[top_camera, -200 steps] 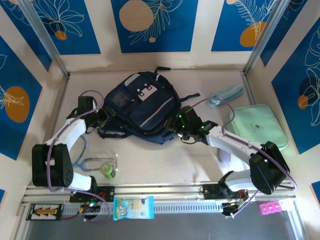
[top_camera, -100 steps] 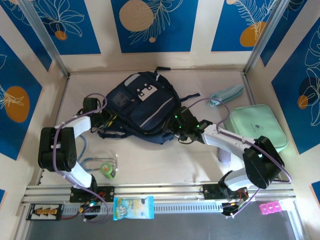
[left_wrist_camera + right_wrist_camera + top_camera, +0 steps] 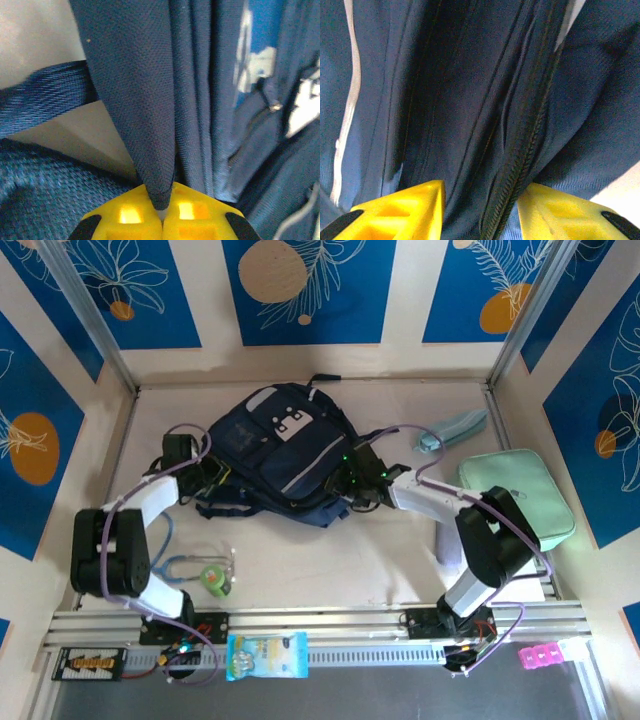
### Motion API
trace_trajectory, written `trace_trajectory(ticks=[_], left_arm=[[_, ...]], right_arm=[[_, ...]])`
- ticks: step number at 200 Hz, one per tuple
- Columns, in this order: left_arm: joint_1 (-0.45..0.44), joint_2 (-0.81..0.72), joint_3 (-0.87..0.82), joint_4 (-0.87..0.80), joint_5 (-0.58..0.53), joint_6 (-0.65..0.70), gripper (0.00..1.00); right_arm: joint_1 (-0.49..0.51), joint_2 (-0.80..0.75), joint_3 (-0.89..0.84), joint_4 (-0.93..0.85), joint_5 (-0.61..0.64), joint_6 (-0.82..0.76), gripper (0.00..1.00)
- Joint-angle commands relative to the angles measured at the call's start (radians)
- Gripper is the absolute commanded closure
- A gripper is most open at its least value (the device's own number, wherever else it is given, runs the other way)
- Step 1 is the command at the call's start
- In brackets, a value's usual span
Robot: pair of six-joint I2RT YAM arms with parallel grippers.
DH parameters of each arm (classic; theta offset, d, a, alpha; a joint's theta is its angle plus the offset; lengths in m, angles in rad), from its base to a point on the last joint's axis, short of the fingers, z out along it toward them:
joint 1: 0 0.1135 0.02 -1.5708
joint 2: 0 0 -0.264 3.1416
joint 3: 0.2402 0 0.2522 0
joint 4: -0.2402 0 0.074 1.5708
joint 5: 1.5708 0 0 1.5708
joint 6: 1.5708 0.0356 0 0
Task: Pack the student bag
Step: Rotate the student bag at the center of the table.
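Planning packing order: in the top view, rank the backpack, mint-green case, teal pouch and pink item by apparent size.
Largest to smallest:
1. student bag
2. mint-green case, partly covered by the right arm
3. teal pouch
4. pink item

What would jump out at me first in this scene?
A big navy student bag lies in the middle of the scene. The left claw pinches a fold of its fabric at one side; the right claw straddles a zip seam at the other. A mint-green case sits far right.

student bag: matt, coarse-woven cloth; table smooth, matt.
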Motion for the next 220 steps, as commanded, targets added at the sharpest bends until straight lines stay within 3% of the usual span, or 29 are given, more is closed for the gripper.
trace_trajectory(ticks=[1, 54, 114, 169, 198, 220], left_arm=[[-0.003, -0.122, -0.034, -0.013, -0.015, -0.05, 1.0], [-0.129, -0.269, -0.108, -0.043, -0.072, -0.137, 1.0], [-0.281, -0.26, -0.072, -0.007, -0.237, -0.265, 1.0], [-0.399, -0.205, -0.013, -0.058, -0.321, -0.418, 1.0], [-0.42, -0.169, 0.025, -0.09, -0.287, -0.439, 1.0], [-0.426, -0.171, 0.03, -0.082, -0.268, -0.441, 1.0]], right_arm=[[-0.051, 0.043, 0.063, 0.043, -0.022, -0.066, 0.57], [-0.12, 0.119, 0.166, 0.027, -0.068, -0.173, 0.59], [-0.09, -0.136, 0.16, -0.304, 0.224, -0.237, 0.54], [0.163, -0.242, 0.177, -0.421, 0.243, -0.247, 0.55], [0.333, -0.131, 0.242, -0.367, 0.234, -0.238, 0.61], [0.412, 0.011, 0.348, -0.369, 0.231, -0.253, 0.73]])
